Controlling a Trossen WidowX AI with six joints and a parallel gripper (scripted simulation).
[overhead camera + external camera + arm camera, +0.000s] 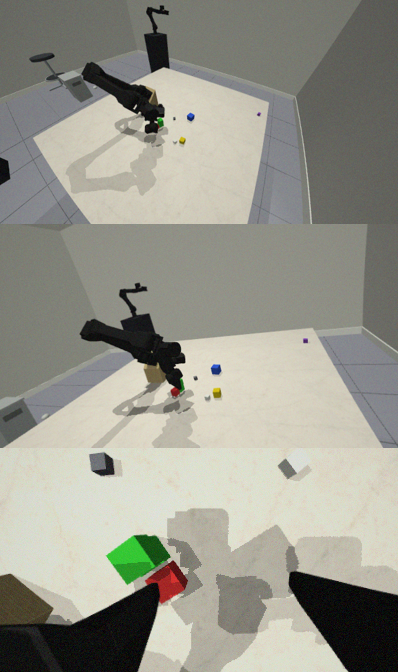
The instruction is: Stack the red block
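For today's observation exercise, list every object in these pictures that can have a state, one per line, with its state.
Gripper: open, holding nothing, above the blocks.
Red block: on the table, beside the green tower, not stacked.
Green tower: upright, nothing on top.
Blue block: resting apart.
Yellow block: resting apart.
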